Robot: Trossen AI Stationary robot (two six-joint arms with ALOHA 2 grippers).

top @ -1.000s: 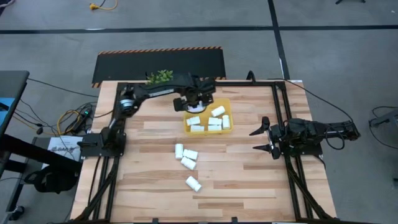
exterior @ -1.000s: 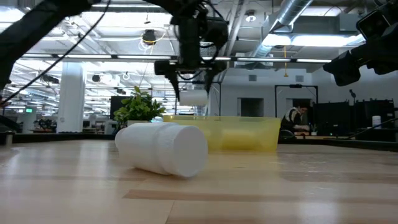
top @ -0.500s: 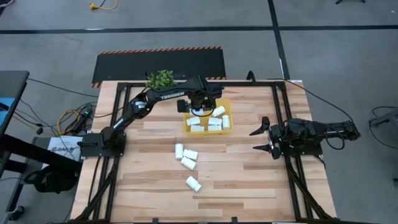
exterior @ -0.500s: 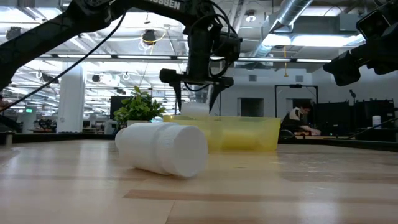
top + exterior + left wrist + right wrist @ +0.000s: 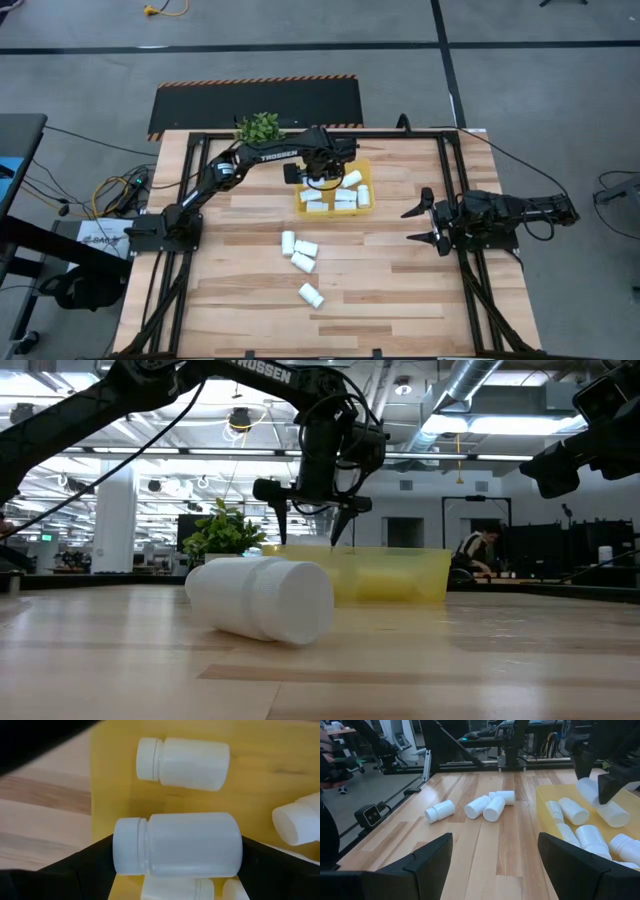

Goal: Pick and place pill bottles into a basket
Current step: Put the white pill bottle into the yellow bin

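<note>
The yellow basket (image 5: 366, 166) stands at the table's far middle and holds several white pill bottles (image 5: 345, 198). My left gripper (image 5: 318, 174) hangs over the basket's far left part, open, fingers pointing down to about rim height (image 5: 312, 538). One bottle (image 5: 177, 845) lies crosswise between its fingers, over other bottles. Several more bottles (image 5: 300, 252) lie on their sides on the wood at mid-table, and one (image 5: 311, 295) lies nearer the front. My right gripper (image 5: 425, 222) waits open at the table's right side. My left gripper has its fingers (image 5: 87, 865) at the cap end (image 5: 125, 845) and the bottom end of the bottle, coming from above. Whether they touch it I cannot tell. The bottle lies level, above the other bottles in the basket.
A small green plant (image 5: 258, 126) stands at the far edge, left of the basket. Black frame rails (image 5: 452, 190) run along the table's sides. In the low view one loose bottle (image 5: 260, 598) lies close in front of the basket (image 5: 400, 575).
My left gripper has come down over the basket until its fingertips are at rim height. The bottle between its fingers has gone down with it, from above the rim into the basket.
</note>
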